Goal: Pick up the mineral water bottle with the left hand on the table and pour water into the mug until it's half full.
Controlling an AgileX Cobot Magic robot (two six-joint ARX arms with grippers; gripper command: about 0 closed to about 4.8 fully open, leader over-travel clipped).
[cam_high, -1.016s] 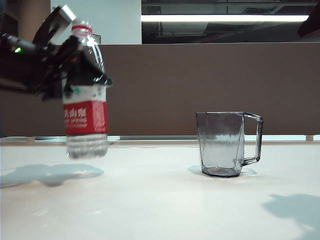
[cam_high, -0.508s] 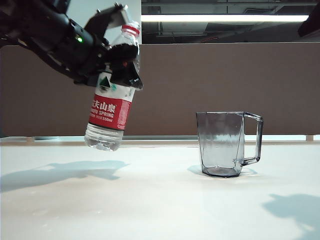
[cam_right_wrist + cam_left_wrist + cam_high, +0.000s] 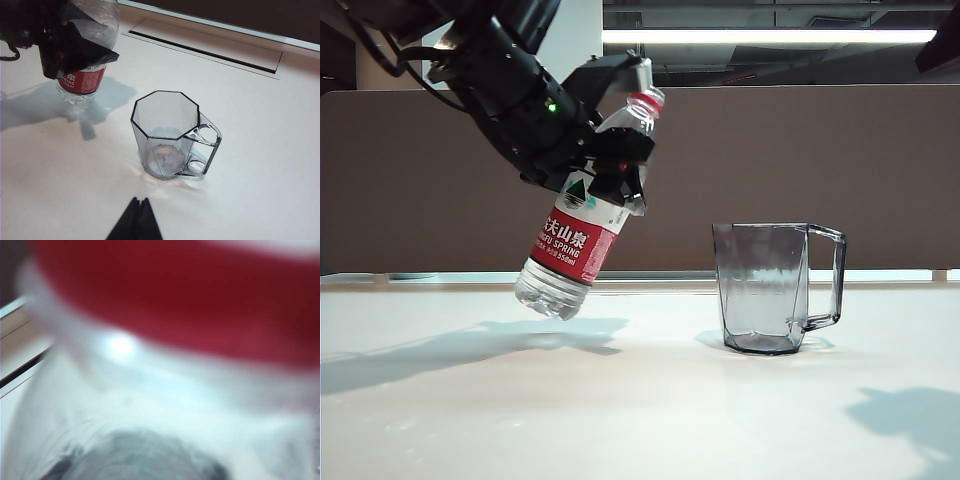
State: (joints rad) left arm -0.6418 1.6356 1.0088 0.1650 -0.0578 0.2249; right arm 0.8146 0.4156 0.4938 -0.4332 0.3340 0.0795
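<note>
White table (image 3: 640, 400) below; clear bottle (image 3: 582, 232) aloft, tilted, neck toward the mug (image 3: 775, 288), clamped at the shoulder by the left gripper (image 3: 620, 150). Mug upright, well apart from it. Right gripper (image 3: 135, 222) above the table near the mug, fingertips together, holding nothing.

At upper left of the exterior view, the mineral water bottle (image 3: 582, 230) is clear, ribbed plastic with a glossy red-and-white label. The mug (image 3: 772, 287) looks like smooth, grey-tinted transparent plastic or glass. The desk (image 3: 650, 410) is glossy white.
</note>
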